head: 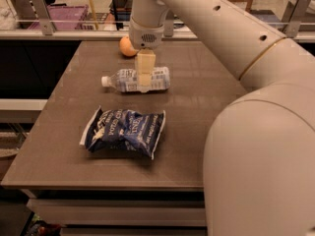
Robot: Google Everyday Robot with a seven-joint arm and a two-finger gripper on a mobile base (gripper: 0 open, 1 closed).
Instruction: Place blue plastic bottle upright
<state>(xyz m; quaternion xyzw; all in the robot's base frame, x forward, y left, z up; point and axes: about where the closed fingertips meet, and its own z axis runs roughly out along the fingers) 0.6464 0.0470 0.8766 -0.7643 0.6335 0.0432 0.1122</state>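
Observation:
The blue plastic bottle (123,79) lies on its side on the brown table (206,107), white cap pointing left, pale blue-white label round its body. My gripper (144,84) hangs straight down from the cream arm and is just above the bottle's middle, covering part of the label. The bottle rests on the table.
A dark blue crinkled chip bag (123,131) lies in front of the bottle, nearer the table's front edge. An orange (127,47) sits behind the bottle, partly hidden by the wrist. My large arm fills the right side of the view. A rail and shelves run behind the table.

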